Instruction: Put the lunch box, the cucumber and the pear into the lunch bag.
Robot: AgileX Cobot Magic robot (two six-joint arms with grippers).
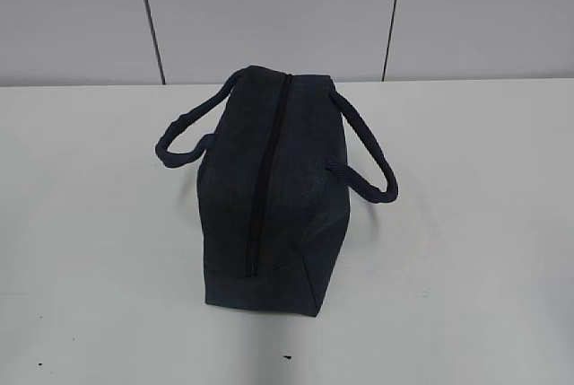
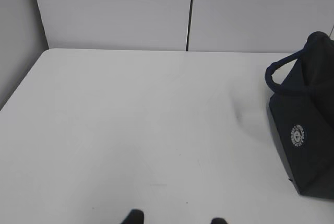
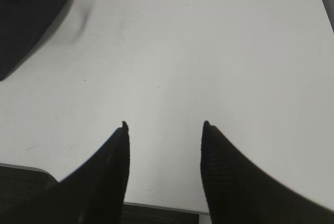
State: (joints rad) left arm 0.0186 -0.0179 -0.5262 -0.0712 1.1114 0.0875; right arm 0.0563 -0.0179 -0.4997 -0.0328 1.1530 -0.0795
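A large dark navy fabric lunch bag (image 1: 269,188) stands alone in the middle of the white desk (image 1: 466,268), its long black zipper (image 1: 266,179) running along the top and looking closed from end to end. Two padded loop handles (image 1: 363,147) flop out to either side. The lunch box, the cucumber and the pear appear in none of the views, so I cannot tell where they are; they may already be inside, or out of frame.

The bag looks soft and light, its cloth walls likely to sag or slide on the smooth desk if pulled by one hand alone. The handles offer the firmest hold, and the zipper end would be the place to pinch if the bag has to be opened, though no pull is clear to see.

The exterior view shows the bag's top and zipper but neither arm. The left wrist view shows the bag's side panel with a small round white emblem (image 2: 297,136), and only the tips of the left hand (image 2: 176,219), apart and empty, well clear of the bag. The right wrist view shows the right hand (image 3: 164,126) with its fingers spread over bare desk, holding nothing, and just a corner of the bag at upper left.
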